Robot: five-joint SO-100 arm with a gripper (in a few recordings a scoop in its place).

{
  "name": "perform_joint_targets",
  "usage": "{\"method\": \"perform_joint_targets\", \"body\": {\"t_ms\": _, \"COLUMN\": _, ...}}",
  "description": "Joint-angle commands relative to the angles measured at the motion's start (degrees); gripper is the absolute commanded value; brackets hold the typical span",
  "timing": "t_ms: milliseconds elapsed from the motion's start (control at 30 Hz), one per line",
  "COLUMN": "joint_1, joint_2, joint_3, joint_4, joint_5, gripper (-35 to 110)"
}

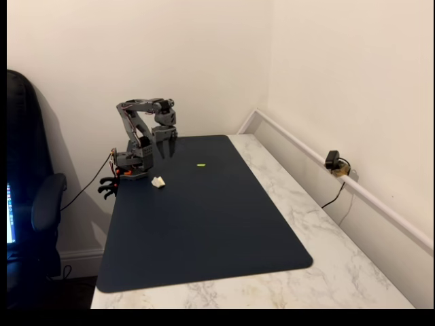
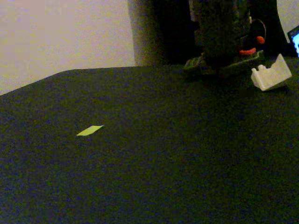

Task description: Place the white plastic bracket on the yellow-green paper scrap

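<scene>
- Two small task pieces lie apart on the dark blue mat [image 1: 204,217], neither touching the other.
- In both fixed views the white plastic bracket [image 1: 158,181] [image 2: 272,74] sits flat on the mat near its far left corner, just in front of the robot's base [image 1: 132,166]; in the low fixed view it is an angular off-white lump with a raised pointed edge, close beside the base's foot.
- In both fixed views the yellow-green paper scrap [image 1: 201,164] [image 2: 89,130] lies flat on the mat; in the wider fixed view it is to the right of the bracket and a little farther back, in the low one to its left and nearer the camera, with bare mat between them.
- In the wider fixed view the grey arm [image 1: 139,119] is folded up over its base, and the gripper [image 1: 166,146] hangs pointing down above the mat's far edge, between the bracket and the scrap as seen from that camera.
- Its two fingers are spread a little at the tips, with nothing between them.
- The mat lies on a white marbled table [image 1: 340,272] set in the corner of pale walls.
- A small black camera [image 1: 333,161] with a cable sits at the table's right edge by the wall trim.
- A dark office chair [image 1: 34,204] stands left of the table.
</scene>
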Motion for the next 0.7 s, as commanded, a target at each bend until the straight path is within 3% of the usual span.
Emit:
{"method": "perform_joint_targets", "body": {"t_ms": 0, "joint_1": -3.08, "joint_2": 4.22, "joint_3": 4.48, "joint_4": -2.46, "joint_5": 3.87, "gripper": 19}}
{"method": "perform_joint_targets", "body": {"t_ms": 433, "joint_1": -10.11, "joint_2": -3.16, "joint_3": 8.17, "joint_4": -12.92, "joint_5": 11.87, "gripper": 28}}
{"method": "perform_joint_targets", "body": {"t_ms": 667, "joint_1": -13.97, "joint_2": -5.10, "joint_3": 2.20, "joint_4": -8.35, "joint_5": 17.14, "gripper": 31}}
